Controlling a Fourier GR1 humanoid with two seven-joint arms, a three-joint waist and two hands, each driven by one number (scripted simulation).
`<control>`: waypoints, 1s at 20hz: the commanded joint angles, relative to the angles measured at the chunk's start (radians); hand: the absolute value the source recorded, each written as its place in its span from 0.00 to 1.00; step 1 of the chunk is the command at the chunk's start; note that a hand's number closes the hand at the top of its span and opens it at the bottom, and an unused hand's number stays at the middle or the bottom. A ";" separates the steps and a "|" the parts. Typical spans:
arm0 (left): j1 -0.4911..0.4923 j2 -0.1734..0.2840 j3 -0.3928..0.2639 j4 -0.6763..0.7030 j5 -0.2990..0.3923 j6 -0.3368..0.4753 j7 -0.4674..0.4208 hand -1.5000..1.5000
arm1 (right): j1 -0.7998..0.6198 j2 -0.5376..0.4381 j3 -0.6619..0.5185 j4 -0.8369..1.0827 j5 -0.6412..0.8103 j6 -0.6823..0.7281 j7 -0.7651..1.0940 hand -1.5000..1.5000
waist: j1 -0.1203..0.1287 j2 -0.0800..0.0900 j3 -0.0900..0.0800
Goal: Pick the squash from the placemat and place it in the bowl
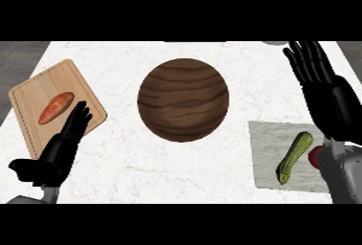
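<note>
Head view, looking steeply down on a white marbled table [127, 158]

Squash [295, 157]: long, green, lying on the grey placemat [268, 143] at lower right of the frame. It runs on a slant, upper end toward the right, lower end toward the left, near the placemat's bottom edge. Nothing grips it.

Right robot hand [318, 72]: at upper right of the frame, fingers straight and pointing up toward the top edge, holding nothing. Its wrist and grey forearm run down the right edge, passing just right of the squash's upper end. The palm sits well above the squash in the frame; no finger touches it. A small red thing [314, 157] shows between the squash and the forearm, partly hidden; cannot tell what it is.

Bowl [183, 99]: dark wood grain, centre of the frame, slightly above the middle. It lies left of the placemat, apart from it, with bare table between. Nothing inside it.

Left robot hand [67, 139]: at lower left of the frame, fingers straight and relaxed, pointing up and right, holding nothing. Its fingertips overlap the lower right edge of a light wooden cutting board [42, 86] at upper left. An orange sweet potato [55, 107] lies on that board, just left of the fingertips, apart from them
</note>
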State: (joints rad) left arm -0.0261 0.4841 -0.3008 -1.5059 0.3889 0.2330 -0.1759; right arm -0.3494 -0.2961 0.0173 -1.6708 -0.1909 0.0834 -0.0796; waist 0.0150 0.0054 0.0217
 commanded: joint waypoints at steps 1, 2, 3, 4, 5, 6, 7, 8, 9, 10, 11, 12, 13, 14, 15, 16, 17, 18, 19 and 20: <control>0.014 0.029 0.040 -0.099 -0.030 0.037 0.059 0.50 | 0.021 0.051 0.006 0.012 0.002 -0.014 -0.016 0.00 | -0.008 -0.007 -0.021; -0.006 0.002 0.081 0.003 -0.025 0.020 -0.034 0.50 | 0.047 0.078 0.034 -0.020 -0.003 -0.027 0.017 0.00 | -0.013 -0.006 -0.022; -0.041 0.075 0.156 -0.057 0.028 0.003 0.018 0.50 | -0.001 0.085 0.006 0.075 -0.018 -0.033 0.007 0.00 | -0.001 -0.005 -0.021; -0.131 0.045 0.182 0.022 0.010 0.045 0.006 0.50 | -0.045 0.134 0.046 0.110 0.015 -0.077 0.023 0.00 | -0.004 0.000 -0.022; -0.163 0.071 0.214 -0.017 0.022 0.061 0.037 0.50 | -0.045 0.163 0.043 0.154 0.011 -0.095 0.013 0.00 | 0.003 0.000 -0.021; -0.206 0.089 0.255 0.017 0.028 0.059 0.029 0.50 | 0.004 0.209 0.072 0.135 0.020 -0.117 -0.009 0.00 | -0.009 0.000 -0.021; -0.111 0.054 0.188 -0.014 0.021 0.060 0.012 0.50 | 0.037 -0.137 0.044 0.146 0.350 -0.143 0.049 0.00 | -0.040 -0.008 -0.047; -0.126 0.077 0.218 -0.008 0.030 0.065 0.031 0.50 | 0.072 -0.033 -0.003 0.144 0.366 -0.311 0.040 0.00 | -0.048 -0.010 -0.030; -0.124 0.080 0.230 -0.003 0.045 0.052 0.031 0.50 | 0.110 0.068 -0.032 0.128 0.362 -0.431 -0.008 0.00 | -0.051 -0.010 -0.025; -0.120 0.071 0.226 -0.004 0.045 0.052 0.025 0.50 | 0.144 0.092 -0.008 0.114 0.423 -0.492 -0.037 0.00 | -0.048 -0.011 -0.024; -0.144 0.093 0.244 -0.007 0.059 0.046 0.058 0.50 | 0.194 0.143 0.053 0.109 0.491 -0.545 -0.087 0.00 | -0.041 -0.010 -0.023; -0.138 0.081 0.231 -0.014 0.051 0.050 0.060 0.50 | 0.201 0.151 0.084 0.110 0.559 -0.591 -0.091 0.00 | -0.028 -0.009 -0.023; -0.176 0.061 0.233 0.017 0.041 0.071 0.058 0.50 | 0.276 0.191 0.142 0.066 0.593 -0.617 -0.104 0.00 | -0.047 -0.009 -0.023; -0.157 0.076 0.242 0.012 0.051 0.037 0.044 0.50 | 0.287 0.213 0.198 0.060 0.672 -0.659 -0.069 0.00 | -0.032 -0.010 -0.024; -0.186 0.100 0.254 -0.001 0.059 0.042 0.107 0.50 | 0.315 0.216 0.236 -0.024 0.717 -0.667 0.018 0.00 | -0.037 -0.013 -0.024; -0.183 0.058 0.245 0.044 0.040 0.045 0.048 0.50 | 0.336 0.193 0.241 0.000 0.766 -0.668 0.029 0.00 | -0.035 -0.008 -0.024; -0.146 0.084 0.245 -0.009 0.041 0.038 0.066 0.50 | 0.367 0.176 0.268 -0.049 0.837 -0.668 0.114 0.00 | -0.031 -0.014 -0.024; -0.177 0.088 0.257 0.022 0.038 0.045 0.084 0.50 | 0.351 0.158 0.268 -0.082 0.889 -0.646 0.197 0.00 | -0.034 -0.011 -0.025; -0.187 0.092 0.276 0.035 0.050 0.033 0.070 0.50 | 0.433 0.113 0.266 -0.122 0.906 -0.618 0.196 0.00 | -0.047 -0.013 -0.025; -0.183 0.082 0.252 0.019 0.035 0.046 0.078 0.50 | 0.395 0.092 0.249 -0.139 0.977 -0.589 0.305 0.00 | -0.046 -0.014 -0.027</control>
State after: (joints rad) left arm -0.1956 0.5658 -0.0521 -1.4901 0.4312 0.2763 -0.1085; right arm -0.0134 -0.1561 0.2375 -1.7199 0.6009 -0.5162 0.0503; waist -0.0239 -0.0062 -0.0030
